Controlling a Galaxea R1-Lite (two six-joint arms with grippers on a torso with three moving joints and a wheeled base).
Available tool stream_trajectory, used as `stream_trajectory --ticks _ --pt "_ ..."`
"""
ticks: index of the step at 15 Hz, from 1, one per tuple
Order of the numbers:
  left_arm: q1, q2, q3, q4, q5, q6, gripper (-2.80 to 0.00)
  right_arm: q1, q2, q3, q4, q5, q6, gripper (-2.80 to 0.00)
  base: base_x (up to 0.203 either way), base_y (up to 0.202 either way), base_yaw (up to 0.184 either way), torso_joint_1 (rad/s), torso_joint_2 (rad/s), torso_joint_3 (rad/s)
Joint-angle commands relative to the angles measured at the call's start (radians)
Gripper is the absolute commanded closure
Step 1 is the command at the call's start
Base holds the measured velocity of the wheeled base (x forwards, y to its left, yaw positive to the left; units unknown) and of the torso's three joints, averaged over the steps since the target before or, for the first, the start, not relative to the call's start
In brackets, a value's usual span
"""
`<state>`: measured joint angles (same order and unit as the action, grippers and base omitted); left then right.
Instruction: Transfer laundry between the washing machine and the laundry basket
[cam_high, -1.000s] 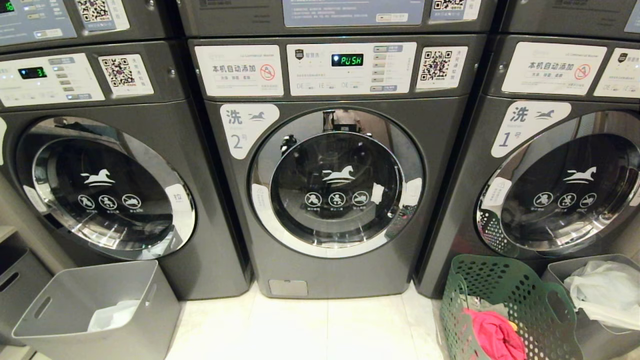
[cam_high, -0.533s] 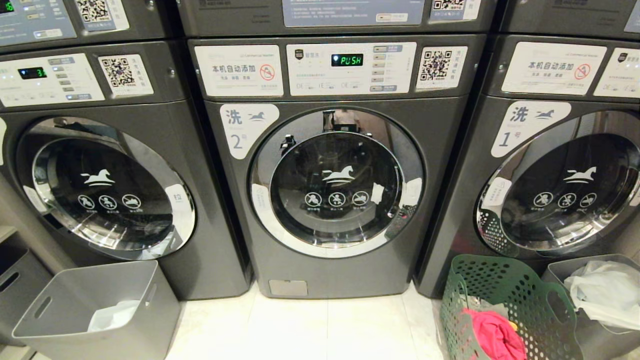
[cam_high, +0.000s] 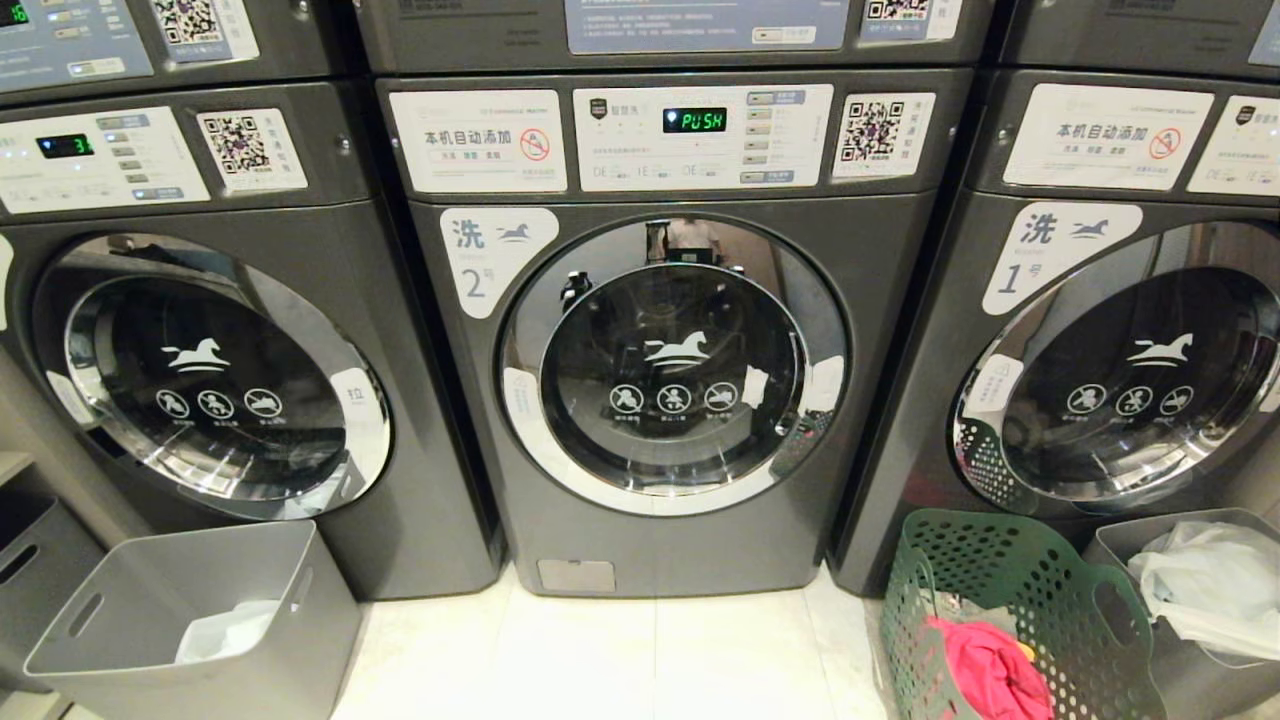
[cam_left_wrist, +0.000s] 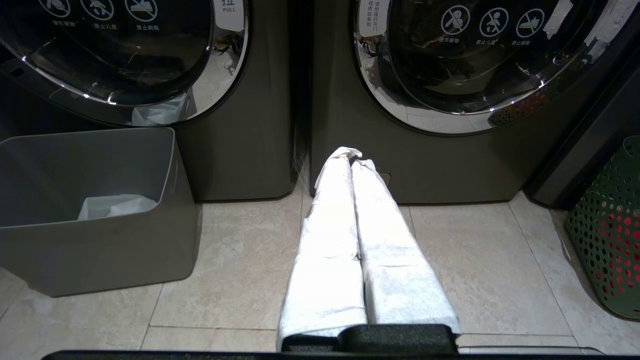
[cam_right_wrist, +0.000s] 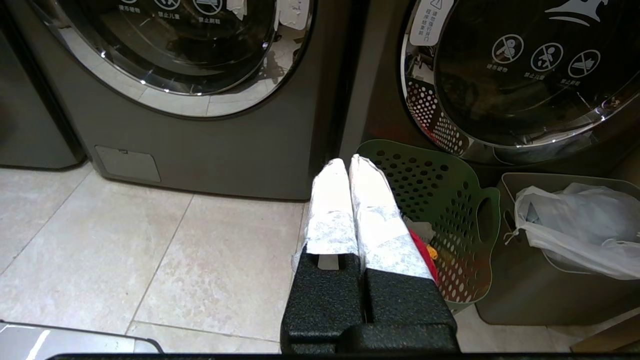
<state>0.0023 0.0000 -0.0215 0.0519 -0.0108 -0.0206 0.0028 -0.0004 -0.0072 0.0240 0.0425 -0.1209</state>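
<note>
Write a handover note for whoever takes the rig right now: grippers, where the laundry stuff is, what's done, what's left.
Left gripper: shut, empty, held back from the machines, pointing level toward the gap between the left and middle ones.
Right gripper: shut, empty, held back, pointing level toward the machines.
Washer door: closed; display reads PUSH.
Basket: on the floor to the right of the machine, holding pink laundry.
Grey bins: one at left, one at far right with a white bag.
Done: nothing visible yet.
Left: open the door, then move the laundry between basket and machine.
</note>
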Motion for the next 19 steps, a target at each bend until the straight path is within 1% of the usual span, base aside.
stream_trajectory --ticks 1,5,7,13,17,19 --pt "0.001 0.0 0.0 0.0 0.0 -0.001 0.0 0.0 0.002 0.001 -0.001 0.002 -0.002 0.0 0.0 0.0 0.0 0.0 0.0 0.0" --pt "-0.001 0.0 0.0 0.0 0.0 -0.001 0.0 0.0 0.002 0.003 -0.003 0.002 -0.006 0.0 0.0 0.0 0.0 0.0 0.0 0.0" --pt "0.002 0.0 0.021 -0.073 0.01 -0.002 0.0 0.0 0.002 0.006 -0.015 0.004 -0.009 0.0 0.0 0.0 0.0 0.0 0.0 0.0" --pt "0.002 0.0 0.021 -0.063 0.017 -0.005 0.0 0.0 0.002 0.007 -0.013 0.004 -0.014 0.0 0.0 0.0 0.0 0.0 0.0 0.0" --pt "0.002 0.0 0.021 -0.063 0.017 -0.005 0.0 0.0 0.002 0.007 -0.016 0.0 0.051 0.0 0.0 0.0 0.0 0.0 0.0 0.0" --pt "0.002 0.0 0.021 -0.063 0.017 -0.005 0.0 0.0 0.002 0.006 -0.016 -0.004 0.06 0.0 0.0 0.0 0.0 0.0 0.0 0.0"
